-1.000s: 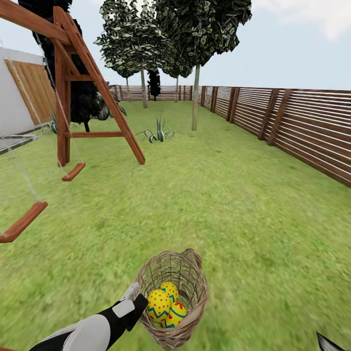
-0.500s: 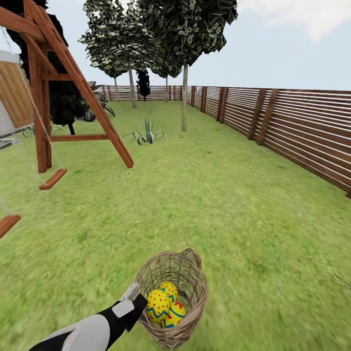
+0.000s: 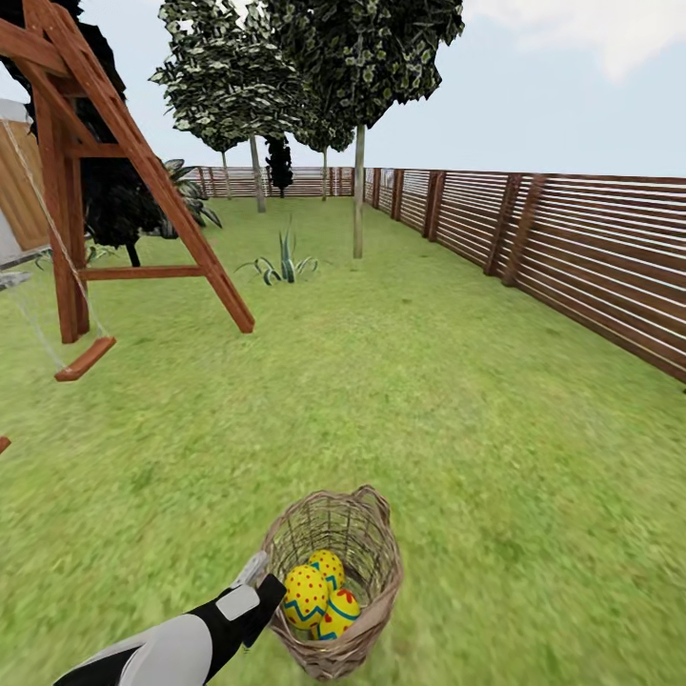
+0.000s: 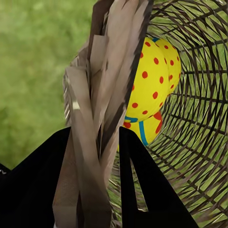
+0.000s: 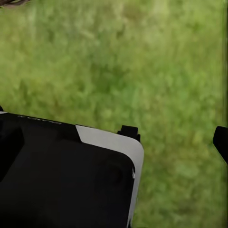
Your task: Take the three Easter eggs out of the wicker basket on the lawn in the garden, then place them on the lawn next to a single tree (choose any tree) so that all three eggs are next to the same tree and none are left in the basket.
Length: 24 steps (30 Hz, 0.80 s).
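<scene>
Left end effector (image 3: 259, 583) clamped on the left wall of the wicker basket (image 3: 372, 534), at its rim — left wrist view shows the woven rim (image 4: 102, 95) pinched between the two dark fingers (image 4: 142, 180). Basket upright, low in the head view, directly ahead of the robot. The three Easter eggs (image 3: 319, 593) lie inside it, bunched together and touching; yellow, red dots, blue zigzag bands.

Right end effector (image 5: 175, 135) over bare grass, its fingertips (image 5: 129, 131) standing well apart, nothing between them.

Ground: the lawn (image 3: 429, 381), broad green grass with yellowish patches, running back to the far fence. Brown slatted wooden fence (image 3: 572, 248) along the right side and across the back. Wooden swing frame (image 3: 114, 162) at left with a hanging seat (image 3: 84, 359). Spiky agave plant (image 3: 281, 262) mid-lawn. Behind it a tree (image 3: 358, 191) with a thin pale trunk and dark foliage, more trees further back near the fence. Sky pale blue, some cloud
</scene>
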Motion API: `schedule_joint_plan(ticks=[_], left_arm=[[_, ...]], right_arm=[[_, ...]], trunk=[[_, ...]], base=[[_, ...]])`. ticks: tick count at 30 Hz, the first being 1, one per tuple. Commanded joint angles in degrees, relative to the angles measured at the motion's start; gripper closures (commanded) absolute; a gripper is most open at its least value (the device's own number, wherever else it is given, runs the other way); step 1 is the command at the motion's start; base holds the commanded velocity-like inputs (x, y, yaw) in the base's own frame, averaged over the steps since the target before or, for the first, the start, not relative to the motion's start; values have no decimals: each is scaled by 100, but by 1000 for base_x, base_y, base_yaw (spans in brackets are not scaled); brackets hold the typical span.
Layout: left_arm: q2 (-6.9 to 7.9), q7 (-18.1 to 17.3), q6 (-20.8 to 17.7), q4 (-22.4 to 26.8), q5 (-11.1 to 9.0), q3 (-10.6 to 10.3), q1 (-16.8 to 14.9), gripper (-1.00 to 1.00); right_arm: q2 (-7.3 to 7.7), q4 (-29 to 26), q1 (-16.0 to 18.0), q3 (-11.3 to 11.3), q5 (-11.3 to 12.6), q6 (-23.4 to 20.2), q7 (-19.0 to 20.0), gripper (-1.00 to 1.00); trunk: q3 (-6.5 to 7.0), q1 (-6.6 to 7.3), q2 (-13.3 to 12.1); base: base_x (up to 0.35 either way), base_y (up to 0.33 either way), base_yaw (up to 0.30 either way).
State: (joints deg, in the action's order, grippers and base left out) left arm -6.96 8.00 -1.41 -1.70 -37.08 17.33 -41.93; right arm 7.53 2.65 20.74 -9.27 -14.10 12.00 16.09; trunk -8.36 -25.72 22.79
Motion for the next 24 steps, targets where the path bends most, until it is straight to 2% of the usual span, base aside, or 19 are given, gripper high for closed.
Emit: schedule_joint_plan(ticks=[1,3,11,24], left_arm=[[0,18,-10,-2,34,70,-8,100],[14,18,-9,2,34,70,-8,100],[244,18,-9,8,28,72,-8,100],[265,20,-9,3,30,71,-8,100]], right_arm=[[4,25,10,-49,-48,40,8,-100],[3,25,9,-49,-48,38,8,-100],[3,25,9,-49,-48,40,8,-100],[3,25,9,-49,-49,40,8,-100]], trunk=[[-11,-7,12],[-11,-7,12],[-11,-7,12],[-11,-7,12]], base=[[310,-140,0],[310,-140,0],[310,-140,0],[310,-140,0]])
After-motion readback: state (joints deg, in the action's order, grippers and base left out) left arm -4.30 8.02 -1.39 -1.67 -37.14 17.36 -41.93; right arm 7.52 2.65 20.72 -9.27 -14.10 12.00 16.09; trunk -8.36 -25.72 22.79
